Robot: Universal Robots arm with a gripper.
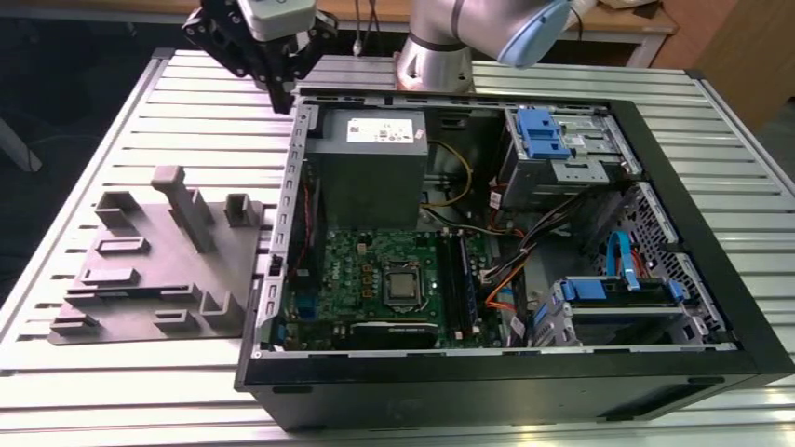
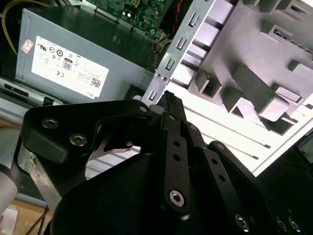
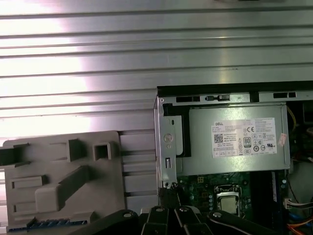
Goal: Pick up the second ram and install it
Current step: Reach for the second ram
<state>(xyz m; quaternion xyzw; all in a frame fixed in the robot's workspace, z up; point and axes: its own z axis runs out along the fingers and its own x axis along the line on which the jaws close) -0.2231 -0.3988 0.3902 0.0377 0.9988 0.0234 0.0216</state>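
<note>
Ribbed aluminium counter under everything, with the tower case lying on its side with no side panel on it, and a grey parts tray parked just beside it on the exterior view's left. I reckon the case is flat like that so the motherboard and its memory slots face straight up and a stick can be pushed in from above. The tray looks like it does the same job for the parts, holding them on edge in little pockets so they're easy to pinch.

My hand is up high over the far corner of the case on the tray side, near the power supply. My guess is the height is there to clear the case wall. The fingers are drawn together, and I can't make out anything pinched between them.

As for the second ram, my best guess is the thin bluish strip standing on edge in the tray in the first wrist view. I wouldn't swear to it though. If that's it, it sits well apart from my hand, lower down and out across the tray, with nothing touching it.
</note>
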